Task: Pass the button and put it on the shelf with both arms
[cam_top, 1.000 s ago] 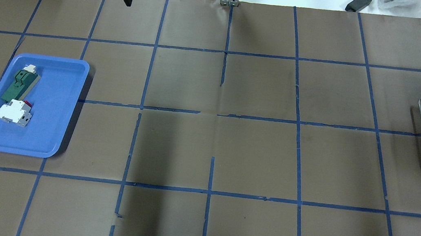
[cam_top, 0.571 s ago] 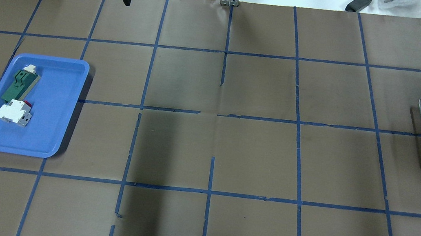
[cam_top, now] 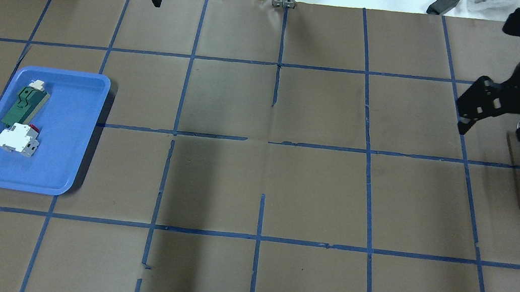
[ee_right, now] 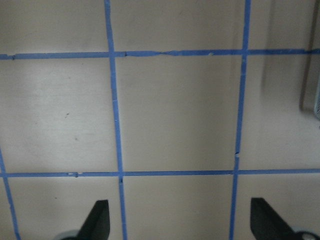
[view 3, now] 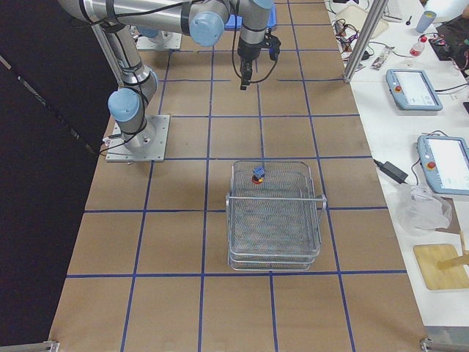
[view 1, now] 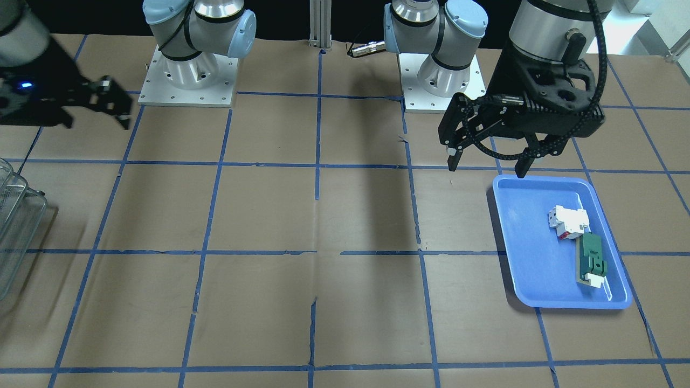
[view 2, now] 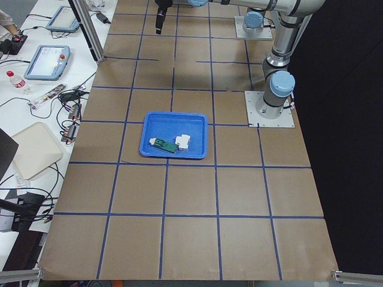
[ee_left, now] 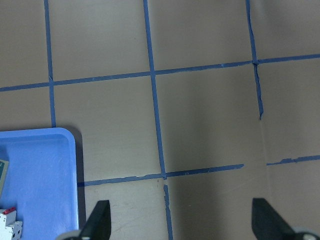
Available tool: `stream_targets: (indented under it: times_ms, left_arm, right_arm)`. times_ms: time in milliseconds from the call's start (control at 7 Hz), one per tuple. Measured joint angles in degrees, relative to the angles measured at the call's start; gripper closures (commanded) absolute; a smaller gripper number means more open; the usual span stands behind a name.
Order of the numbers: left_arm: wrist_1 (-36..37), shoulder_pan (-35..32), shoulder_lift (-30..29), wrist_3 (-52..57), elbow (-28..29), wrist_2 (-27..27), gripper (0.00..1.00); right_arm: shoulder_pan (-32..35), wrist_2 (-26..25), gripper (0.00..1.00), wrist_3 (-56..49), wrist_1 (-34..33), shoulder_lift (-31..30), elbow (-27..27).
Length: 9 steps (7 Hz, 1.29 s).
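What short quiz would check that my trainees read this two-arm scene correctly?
1. True or false: the left gripper and the right gripper are both open and empty.
2. Name the two parts lying in the blue tray.
3. The button lies: A in the blue tray; B on the shelf; C in the right gripper.

Key: 1 true. 2 the white component and the green block. 3 B.
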Motion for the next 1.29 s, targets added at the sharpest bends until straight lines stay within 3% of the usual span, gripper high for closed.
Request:
stream_targets:
  times_ms: [286, 429, 1286]
  left_arm:
    - [-0.03, -0.03, 0.00, -0.02, 0.00, 0.01, 0.00]
    - [-0.03, -0.02, 0.00, -0.02, 0.00, -0.01, 0.00]
    - [-0.48, -0.17, 0.79, -10.45, -0.06, 1.17, 0.00]
  right_arm:
    - [9.01, 0.18, 0.00, 10.67, -3.00, -1.43, 2.43]
    - [10.35, -0.05, 0.00, 11.85, -3.18, -1.71, 2.61]
    - [8.21, -0.39, 0.00, 13.10, -0.60, -4.45, 2.79]
